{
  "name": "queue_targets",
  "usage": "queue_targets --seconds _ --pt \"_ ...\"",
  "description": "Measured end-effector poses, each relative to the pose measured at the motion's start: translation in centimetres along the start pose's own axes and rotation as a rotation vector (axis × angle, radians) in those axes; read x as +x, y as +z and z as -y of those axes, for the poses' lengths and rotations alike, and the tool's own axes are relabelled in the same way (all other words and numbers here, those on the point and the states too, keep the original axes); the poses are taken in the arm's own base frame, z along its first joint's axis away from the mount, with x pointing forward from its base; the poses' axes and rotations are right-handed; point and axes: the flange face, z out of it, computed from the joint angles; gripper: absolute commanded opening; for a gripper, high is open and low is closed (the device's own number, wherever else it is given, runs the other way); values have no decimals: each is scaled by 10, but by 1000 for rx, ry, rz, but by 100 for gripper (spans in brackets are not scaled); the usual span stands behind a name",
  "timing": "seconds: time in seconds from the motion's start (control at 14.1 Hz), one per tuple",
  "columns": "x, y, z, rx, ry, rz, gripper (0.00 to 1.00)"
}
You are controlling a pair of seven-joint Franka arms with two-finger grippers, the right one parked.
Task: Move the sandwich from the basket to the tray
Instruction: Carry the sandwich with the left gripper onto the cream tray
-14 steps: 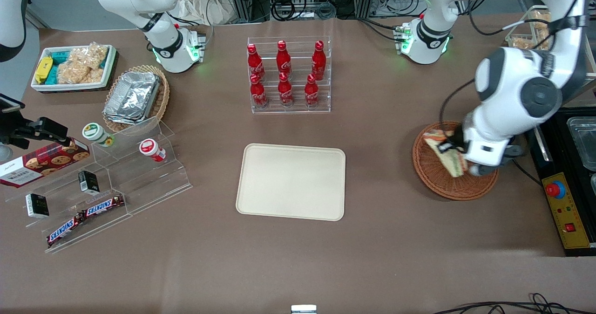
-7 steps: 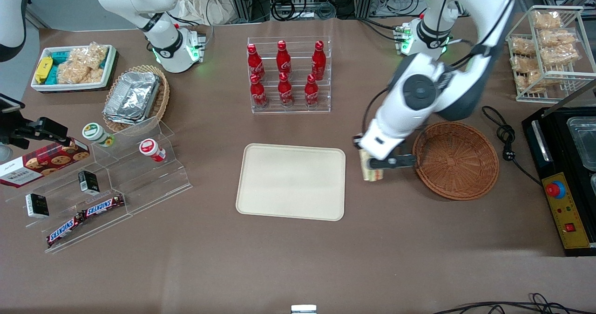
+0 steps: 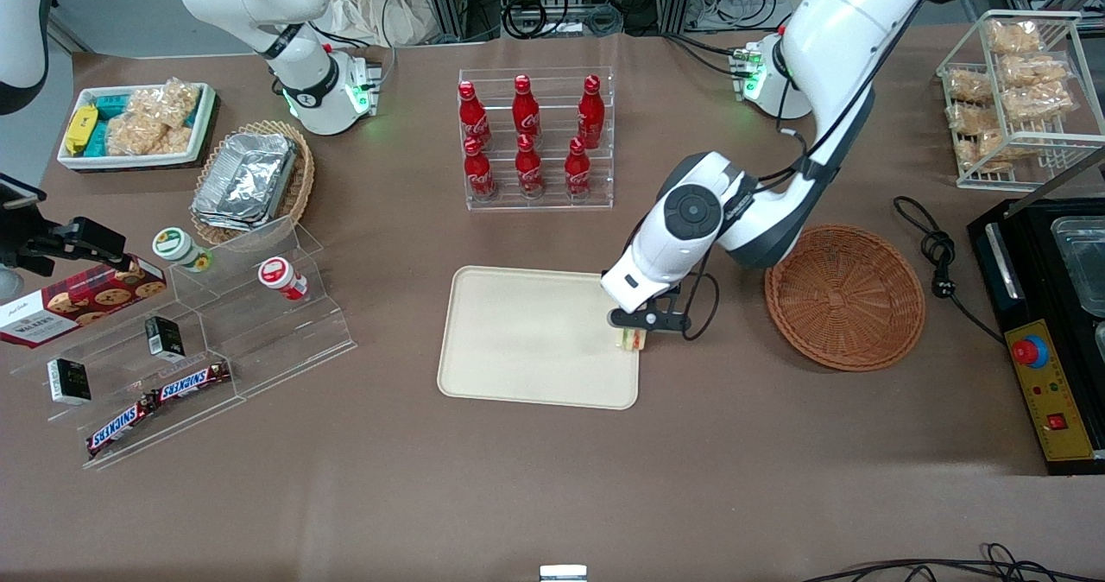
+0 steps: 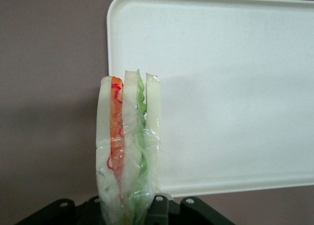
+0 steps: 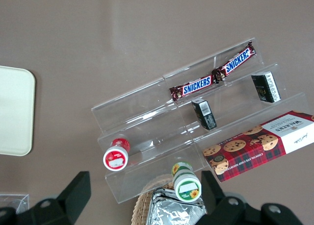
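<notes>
While the cream tray lies flat on the brown surface nearest the front camera, its middle bare, the end effector hangs over the tray's edge on the working arm's side, clenched on the sandwich. From the wrist camera the sandwich stands on edge between the dark fingers, its pale bread slices sandwiching orange, red and green layers under clear wrap, with the tray's rounded corner and bare floor below it. Whether the sandwich touches the tray or hangs just above it cannot be told. Toward the working arm's end of the surface, beside the tray and apart from it, sits the reddish-brown wicker basket, with nothing in it. Toward the parked arm's end stands a clear stepped display carrying two Snickers bars, small dark boxes and two capped jars, with a cookie box at its side. Farther from the camera than the tray, a clear rack holds six red bottles in two rows. A lighter wicker basket with foil containers and a white bin of snacks sit farther off toward the parked arm's end, and a wire rack of bagged snacks stands toward the working arm's end.
</notes>
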Motion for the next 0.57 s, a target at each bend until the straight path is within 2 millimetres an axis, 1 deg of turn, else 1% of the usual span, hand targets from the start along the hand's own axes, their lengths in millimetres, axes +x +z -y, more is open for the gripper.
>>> queue_targets --seconds 0.21,0.35,0.42,0.49,0.57 --pt "6 25 -4 0 33 -24 0" --pt "4 41 -6 -1 52 -26 1" --pt "4 48 -6 -1 59 -25 21" --pt "3 53 -5 2 70 -29 50" --pt "3 57 -5 3 76 -32 67"
